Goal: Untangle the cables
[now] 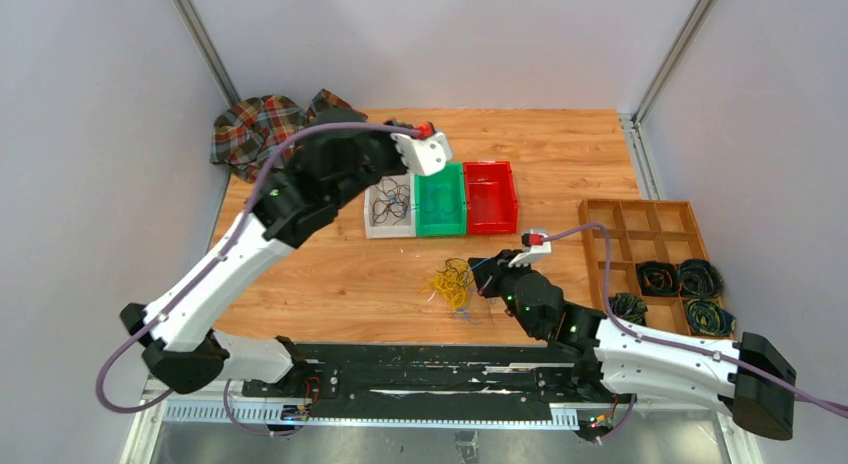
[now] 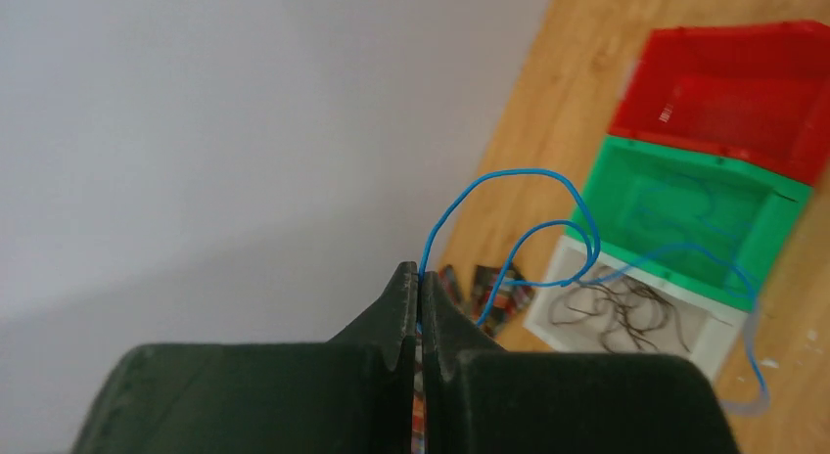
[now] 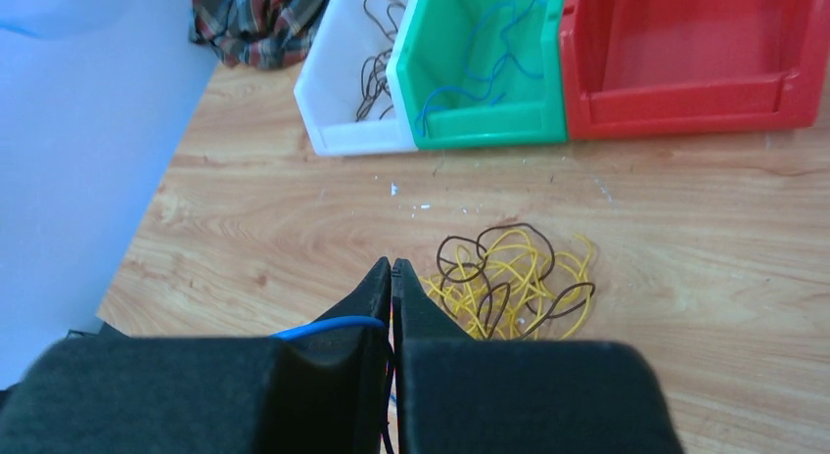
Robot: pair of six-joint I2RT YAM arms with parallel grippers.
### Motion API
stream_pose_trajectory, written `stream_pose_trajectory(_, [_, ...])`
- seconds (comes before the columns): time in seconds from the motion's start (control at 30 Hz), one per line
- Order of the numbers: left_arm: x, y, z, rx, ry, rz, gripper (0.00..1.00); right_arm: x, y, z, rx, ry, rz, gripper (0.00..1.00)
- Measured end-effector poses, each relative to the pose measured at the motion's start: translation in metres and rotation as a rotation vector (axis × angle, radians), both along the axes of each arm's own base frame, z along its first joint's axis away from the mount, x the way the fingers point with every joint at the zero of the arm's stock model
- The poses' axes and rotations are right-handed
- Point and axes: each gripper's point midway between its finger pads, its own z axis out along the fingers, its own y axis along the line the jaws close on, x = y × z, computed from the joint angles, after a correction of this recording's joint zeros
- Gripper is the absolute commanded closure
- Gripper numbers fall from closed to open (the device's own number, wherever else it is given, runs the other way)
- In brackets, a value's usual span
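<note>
Two closed grippers, each with blue wire in its jaws. Nearest the bases, the right gripper (image 3: 391,266) sits low over the wooden table (image 1: 340,274), its fingers pressed together on a blue strand (image 3: 328,325) that curves across the left finger into the gap; the overhead camera shows this strand only thinly. Just beyond its tips lies the yellow tangle (image 3: 514,278), with dark loops (image 3: 468,258) laced through it, resting loose on the wood.

Farther out, three bins stand side by side and touching: the white bin (image 3: 347,136) holds dark wires (image 3: 377,68), the green bin (image 3: 489,133) holds blue wires (image 3: 494,58), and the red bin (image 3: 685,107) is on the right. The left gripper (image 2: 419,273) is raised above them, clamped on a blue cable (image 2: 509,175) that loops up and trails down across the green bin.

A plaid cloth (image 1: 255,129) is bunched at the far left corner. Only the overhead view shows the divided wooden tray (image 1: 600,246) at the right edge, with coiled wire bundles (image 1: 680,279) in its near compartments.
</note>
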Motion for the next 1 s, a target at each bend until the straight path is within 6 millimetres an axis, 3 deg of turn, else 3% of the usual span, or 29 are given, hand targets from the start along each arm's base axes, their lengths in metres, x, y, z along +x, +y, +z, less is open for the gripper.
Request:
stream_pose_trajectory(0.03, [0.006, -0.009, -0.028, 0.038, 0.06, -0.005, 1.0, 0.0, -0.003, 0.005, 0.011, -0.009, -0.01, 0.97])
stream_pose_trajectory(0.13, [0.017, -0.025, -0.074, 0.097, 0.153, -0.01, 0.99, 0.0, -0.015, 0.012, 0.029, -0.026, -0.04, 0.97])
stream_pose_trajectory(0.33, [0.042, -0.053, -0.125, 0.165, 0.247, -0.007, 0.99, -0.004, -0.041, -0.003, 0.008, -0.025, -0.091, 0.97])
stream_pose_trajectory(0.53, [0.074, -0.08, -0.177, 0.242, 0.315, 0.005, 0.99, -0.006, -0.057, 0.003, 0.025, -0.037, -0.127, 0.97])
stream_pose_trajectory(0.73, [0.112, -0.081, -0.221, 0.34, 0.313, 0.05, 0.99, -0.007, -0.066, 0.008, 0.036, -0.046, -0.146, 0.97])
stream_pose_trajectory(1.0, [0.158, -0.068, -0.258, 0.442, 0.249, 0.114, 1.0, -0.008, -0.074, 0.002, 0.007, -0.039, -0.161, 0.97])
